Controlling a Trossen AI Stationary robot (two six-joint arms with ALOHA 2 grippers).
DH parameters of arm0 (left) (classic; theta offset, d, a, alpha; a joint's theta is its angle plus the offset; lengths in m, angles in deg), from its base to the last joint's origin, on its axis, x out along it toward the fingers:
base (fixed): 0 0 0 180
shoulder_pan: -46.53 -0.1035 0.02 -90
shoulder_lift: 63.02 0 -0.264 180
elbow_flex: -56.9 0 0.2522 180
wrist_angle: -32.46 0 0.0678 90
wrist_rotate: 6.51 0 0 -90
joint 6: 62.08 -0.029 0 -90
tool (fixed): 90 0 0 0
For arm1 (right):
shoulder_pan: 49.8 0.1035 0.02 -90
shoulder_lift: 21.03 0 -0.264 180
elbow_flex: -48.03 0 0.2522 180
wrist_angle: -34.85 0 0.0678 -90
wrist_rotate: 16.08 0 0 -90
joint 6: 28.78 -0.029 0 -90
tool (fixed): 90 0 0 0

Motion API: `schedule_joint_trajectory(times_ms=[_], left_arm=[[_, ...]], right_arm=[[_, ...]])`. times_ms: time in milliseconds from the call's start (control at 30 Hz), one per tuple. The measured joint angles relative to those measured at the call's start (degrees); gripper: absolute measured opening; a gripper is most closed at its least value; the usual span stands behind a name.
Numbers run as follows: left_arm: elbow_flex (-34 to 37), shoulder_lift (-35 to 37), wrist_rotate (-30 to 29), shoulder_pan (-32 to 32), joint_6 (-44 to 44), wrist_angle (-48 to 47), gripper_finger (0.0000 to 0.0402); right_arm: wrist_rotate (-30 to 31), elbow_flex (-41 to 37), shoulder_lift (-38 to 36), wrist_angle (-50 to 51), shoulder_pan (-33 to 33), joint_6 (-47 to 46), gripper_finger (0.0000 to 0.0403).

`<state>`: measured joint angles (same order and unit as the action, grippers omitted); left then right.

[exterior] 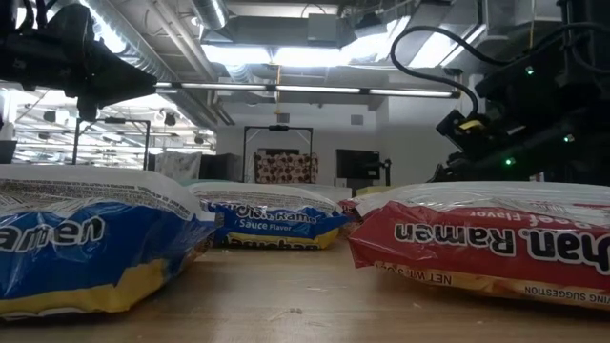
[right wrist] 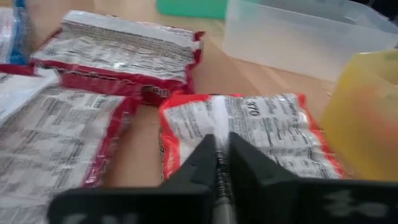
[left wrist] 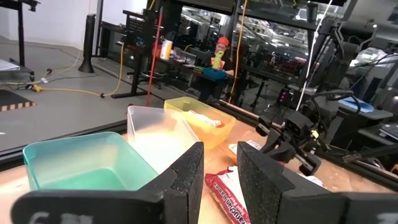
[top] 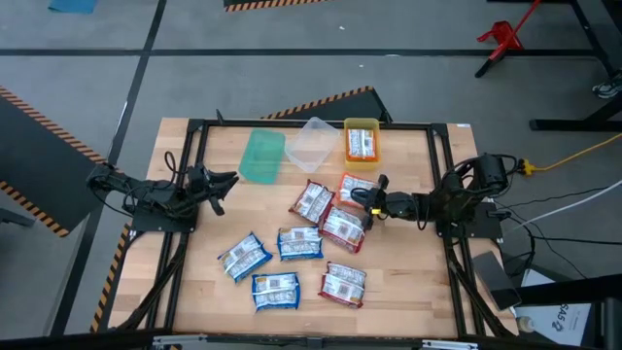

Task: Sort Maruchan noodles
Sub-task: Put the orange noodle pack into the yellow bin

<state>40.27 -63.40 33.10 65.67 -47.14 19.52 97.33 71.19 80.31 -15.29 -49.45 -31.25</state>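
Note:
Several flat Maruchan packets lie on the wooden table: three blue ones (top: 244,257) (top: 300,243) (top: 276,290), three red ones (top: 313,201) (top: 342,228) (top: 343,284) and an orange one (top: 356,185). Another orange packet (top: 362,144) lies in the yellow bin (top: 362,124). My right gripper (top: 373,197) is shut at the orange packet's (right wrist: 249,130) near-right edge. My left gripper (top: 222,183) hangs open over bare table left of the packets, touching nothing; its fingers (left wrist: 186,180) point toward the bins. My right gripper (right wrist: 222,158) is shut on the orange packet at the middle of one short edge (right wrist: 214,134), coming low from the table's right side. The fingers themselves hide the pinched edge. The packet lies flat on the table, printed back up.
Green bin (top: 262,156), clear bin (top: 311,144) and yellow bin stand in a row at the far edge. A red packet (right wrist: 124,56) and another (right wrist: 56,137) lie just left of the held one. Bare wood shows at the table's left and near-right.

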Motion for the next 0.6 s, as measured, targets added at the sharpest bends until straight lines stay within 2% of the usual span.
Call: schedule_joint_trajectory(times_ms=[600], left_arm=[[0.00, 0.01, 0.48, 0.00, 1.44, 0.02, 0.0090]], right_arm=[[0.93, 2.71, -2.74, -1.28, -0.03, -3.52, 0.0001]])
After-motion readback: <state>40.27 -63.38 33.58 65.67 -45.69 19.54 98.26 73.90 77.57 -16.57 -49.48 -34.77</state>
